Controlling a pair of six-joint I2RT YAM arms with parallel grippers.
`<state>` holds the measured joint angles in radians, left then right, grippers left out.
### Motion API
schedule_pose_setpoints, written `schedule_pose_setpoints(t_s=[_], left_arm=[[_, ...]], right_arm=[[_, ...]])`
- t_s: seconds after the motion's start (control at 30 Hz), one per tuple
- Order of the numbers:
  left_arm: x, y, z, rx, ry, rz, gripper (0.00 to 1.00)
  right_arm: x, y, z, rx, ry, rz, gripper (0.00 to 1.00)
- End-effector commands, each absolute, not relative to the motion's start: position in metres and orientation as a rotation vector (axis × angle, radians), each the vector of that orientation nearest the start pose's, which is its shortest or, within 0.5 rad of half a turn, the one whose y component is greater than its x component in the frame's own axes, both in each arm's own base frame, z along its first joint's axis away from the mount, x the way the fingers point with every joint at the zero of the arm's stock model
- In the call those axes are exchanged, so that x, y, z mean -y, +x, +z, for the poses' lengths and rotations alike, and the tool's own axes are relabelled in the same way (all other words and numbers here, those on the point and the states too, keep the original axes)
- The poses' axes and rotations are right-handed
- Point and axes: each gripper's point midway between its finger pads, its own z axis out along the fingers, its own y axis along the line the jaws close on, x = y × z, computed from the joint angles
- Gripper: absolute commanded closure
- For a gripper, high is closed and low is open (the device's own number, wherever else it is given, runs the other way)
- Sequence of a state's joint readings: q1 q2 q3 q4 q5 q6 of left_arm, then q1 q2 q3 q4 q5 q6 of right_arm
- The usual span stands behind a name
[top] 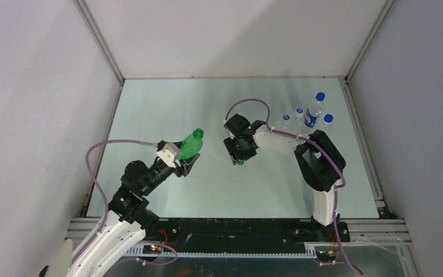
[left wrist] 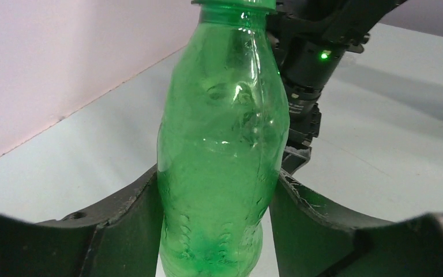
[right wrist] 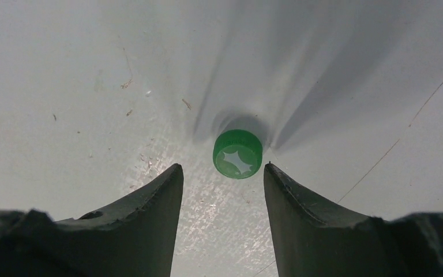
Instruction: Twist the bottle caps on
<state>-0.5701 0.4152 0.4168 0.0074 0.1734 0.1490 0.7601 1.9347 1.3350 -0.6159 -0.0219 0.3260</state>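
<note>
**Cap pickup beside a held bottle: risks and materials**

The right gripper hangs over the green cap with its jaws apart. The cap lies on the table just beyond the fingertips, slightly off their midline and untouched. An off-centre close could nudge or flip the small, light cap, and its short ribbed wall offers little to pinch. The left gripper is clamped on the green bottle, which is raised and tilted, neck pointing away. Its thin, translucent, waisted plastic may dent or twist in the jaws under torque. The table is pale, matte and lightly scuffed.
</note>
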Motion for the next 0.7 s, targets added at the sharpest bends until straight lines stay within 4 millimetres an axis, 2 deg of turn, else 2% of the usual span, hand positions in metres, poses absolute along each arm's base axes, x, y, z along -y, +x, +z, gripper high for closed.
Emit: schedule_pose_setpoints(t_s=[0.0, 0.43, 0.53, 0.67], left_arm=[[0.178, 0.206, 0.258, -1.310, 0.744, -0.508, 0.71], [0.187, 0.199, 0.251, -1.268, 0.813, -0.546, 0.76], [0.189, 0.199, 0.248, -1.270, 0.832, -0.542, 0.76], [0.192, 0.198, 0.246, -1.269, 0.855, -0.553, 0.76]], right_arm=[[-0.296, 0.287, 0.026, -2.756, -0.591, 0.283, 0.45], [-0.290, 0.295, 0.015, -2.779, -0.539, 0.262, 0.52], [-0.288, 0.295, 0.014, -2.784, -0.544, 0.256, 0.60], [-0.285, 0.292, 0.022, -2.776, -0.579, 0.255, 0.77]])
